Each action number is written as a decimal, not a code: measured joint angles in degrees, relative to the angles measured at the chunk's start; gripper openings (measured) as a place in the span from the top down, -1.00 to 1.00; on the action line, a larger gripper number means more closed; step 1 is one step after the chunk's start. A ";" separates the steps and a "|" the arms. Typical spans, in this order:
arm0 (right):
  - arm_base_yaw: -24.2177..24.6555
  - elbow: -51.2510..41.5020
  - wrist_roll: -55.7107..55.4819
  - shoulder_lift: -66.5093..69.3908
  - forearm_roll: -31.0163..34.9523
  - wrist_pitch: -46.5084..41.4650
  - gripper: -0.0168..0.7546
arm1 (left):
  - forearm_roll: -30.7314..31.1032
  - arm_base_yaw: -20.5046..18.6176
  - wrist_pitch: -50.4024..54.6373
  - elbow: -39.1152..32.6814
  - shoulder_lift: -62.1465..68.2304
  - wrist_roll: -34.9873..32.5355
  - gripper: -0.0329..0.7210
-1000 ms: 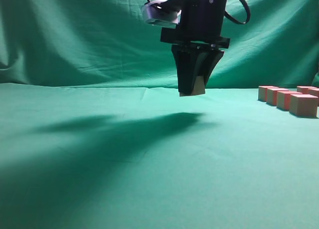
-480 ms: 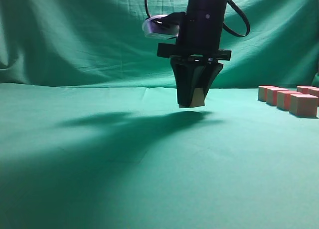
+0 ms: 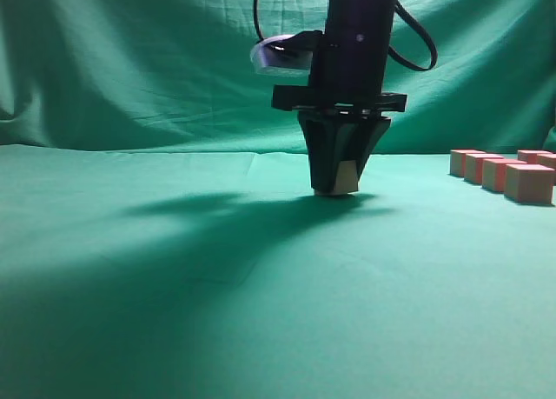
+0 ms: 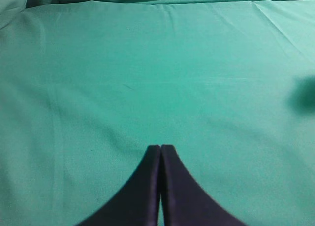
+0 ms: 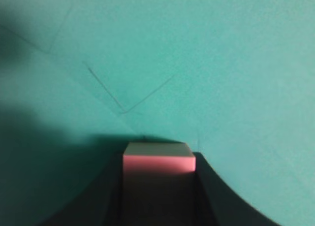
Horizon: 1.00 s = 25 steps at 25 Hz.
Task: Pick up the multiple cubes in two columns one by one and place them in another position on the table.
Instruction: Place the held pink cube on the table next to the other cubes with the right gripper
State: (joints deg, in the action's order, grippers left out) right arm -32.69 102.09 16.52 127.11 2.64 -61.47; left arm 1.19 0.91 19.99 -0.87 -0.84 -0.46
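Green cloth covers the table; I see my right gripper clamped on one cube at mid-table, its base at the cloth. The other cubes sit in rows far right. My left gripper is pressed together.

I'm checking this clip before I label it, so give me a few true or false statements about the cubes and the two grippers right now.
1. The right gripper is shut on a cube. True.
2. The left gripper holds a cube. False: its jaws are shut with nothing between them.
3. The remaining cubes sit at the right of the exterior view. True.
4. The held cube hangs high above the table. False: it is at or just above the cloth.
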 joint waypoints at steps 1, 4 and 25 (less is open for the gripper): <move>0.00 0.00 -0.13 0.00 -0.45 0.00 0.28 | 0.00 0.00 0.00 0.00 0.00 0.00 0.91; 0.00 0.00 -0.56 0.00 -0.91 -0.11 0.28 | 0.00 0.00 0.00 0.00 0.00 0.00 0.91; 0.00 0.00 -0.79 0.00 -0.12 -1.36 -0.73 | 0.00 0.00 0.00 0.00 0.00 0.00 0.91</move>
State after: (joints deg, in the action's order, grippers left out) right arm -32.69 102.09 15.72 127.11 2.52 -62.83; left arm 1.19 0.91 19.99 -0.87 -0.84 -0.46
